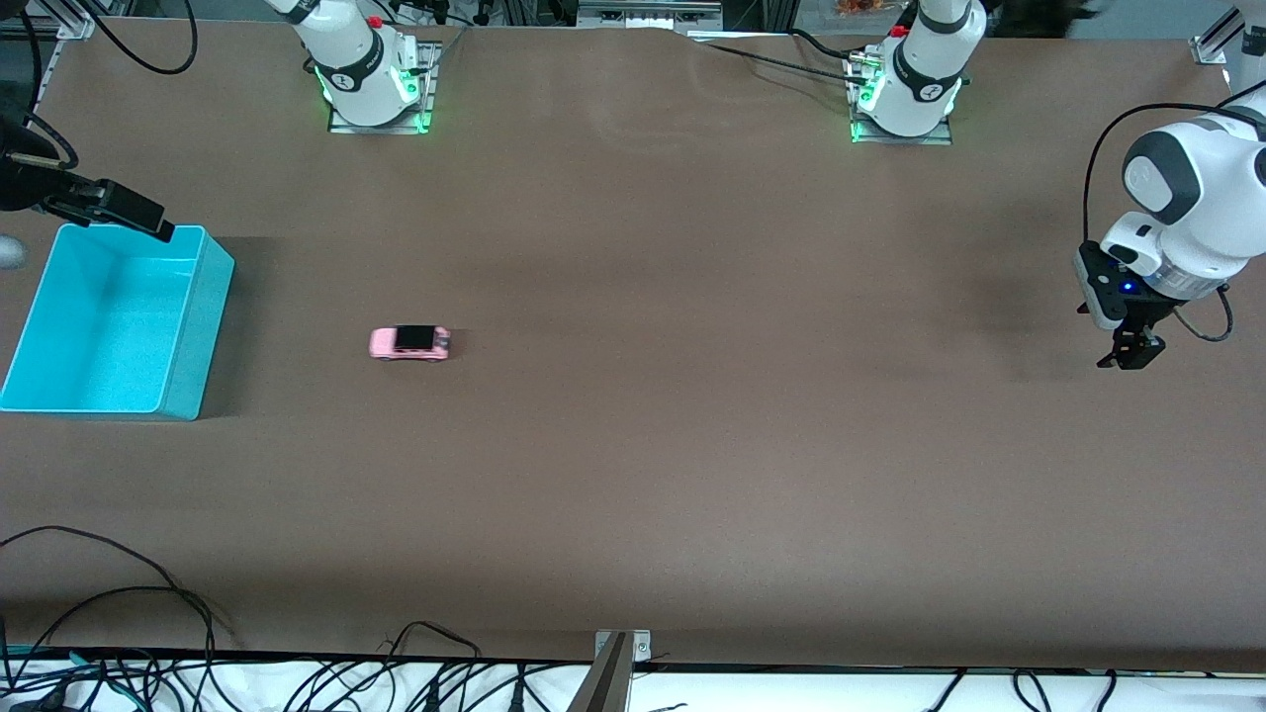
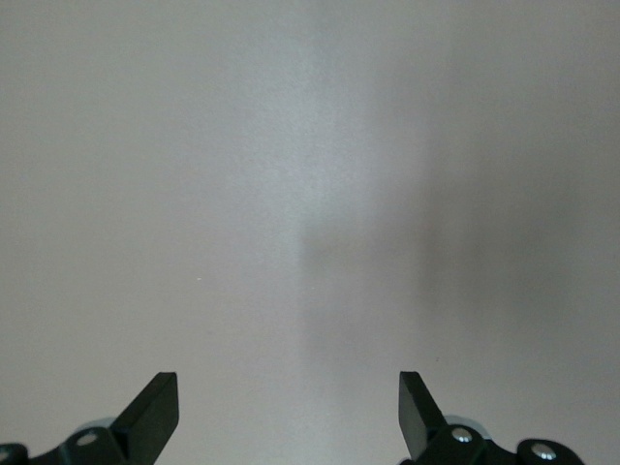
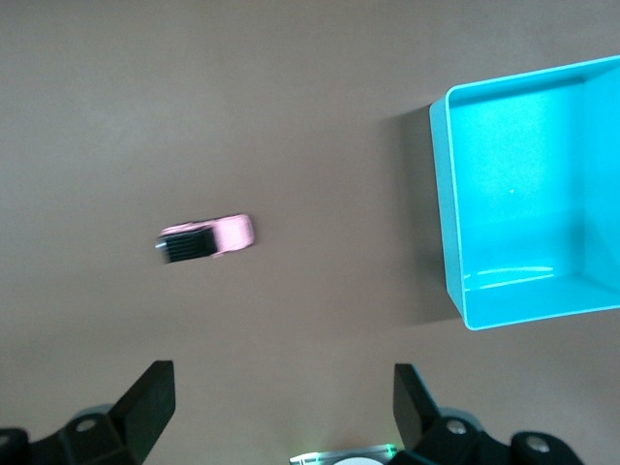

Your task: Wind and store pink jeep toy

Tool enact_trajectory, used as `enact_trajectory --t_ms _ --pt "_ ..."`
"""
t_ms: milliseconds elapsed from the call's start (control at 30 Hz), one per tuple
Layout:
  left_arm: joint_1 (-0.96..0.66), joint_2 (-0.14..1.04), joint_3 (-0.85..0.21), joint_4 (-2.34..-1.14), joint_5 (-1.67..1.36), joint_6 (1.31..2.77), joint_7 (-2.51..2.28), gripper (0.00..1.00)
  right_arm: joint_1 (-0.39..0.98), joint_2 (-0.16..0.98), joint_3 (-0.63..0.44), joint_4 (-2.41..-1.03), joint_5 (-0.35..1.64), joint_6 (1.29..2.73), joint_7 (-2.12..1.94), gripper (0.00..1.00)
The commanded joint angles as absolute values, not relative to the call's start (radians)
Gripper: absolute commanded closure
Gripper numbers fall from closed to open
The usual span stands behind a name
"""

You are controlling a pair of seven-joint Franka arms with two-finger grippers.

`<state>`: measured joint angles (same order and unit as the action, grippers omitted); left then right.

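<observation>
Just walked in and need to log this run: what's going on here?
Nothing is being handled yet. The pink jeep toy sits alone on the brown table, beside the empty turquoise bin at the right arm's end. The right gripper hangs up in the air with open jaws, looking down on both the toy and the bin. The left gripper, jaws also open, waits over bare table at the left arm's end.

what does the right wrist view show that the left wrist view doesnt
Only the right wrist view shows the pink jeep toy on the table and the turquoise bin beside it, empty inside, plus the right gripper, fingers apart. Only the left wrist view shows the left gripper, also open, over bare table with nothing under it. Both share the brown table surface and a pair of open black fingertips at the edge of the picture.
</observation>
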<state>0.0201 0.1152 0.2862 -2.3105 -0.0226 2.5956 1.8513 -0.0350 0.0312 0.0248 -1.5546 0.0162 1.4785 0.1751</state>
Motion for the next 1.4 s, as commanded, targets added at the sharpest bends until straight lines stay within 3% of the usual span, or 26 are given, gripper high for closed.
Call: enact_trajectory --t_ms 0,768,1001,1368 --pt "0.017 0.065 0.285 -2.327 -0.049 2.573 1.881 0.0 -0.023 0.034 0.043 -1.536 0.026 1.437 0.202 0.0" --pt "0.018 0.011 0.249 -2.272 -0.051 2.499 1.876 0.0 -0.014 0.109 0.038 -1.54 -0.031 1.46 0.268 0.0" --pt "0.029 0.011 0.247 -2.24 -0.051 2.45 1.799 0.0 -0.015 0.163 0.037 -1.543 -0.023 1.512 0.559 0.0" --pt "0.032 0.011 0.249 -2.085 -0.051 2.231 1.631 0.0 -0.026 0.264 0.028 -1.575 -0.029 1.588 0.834 0.0"
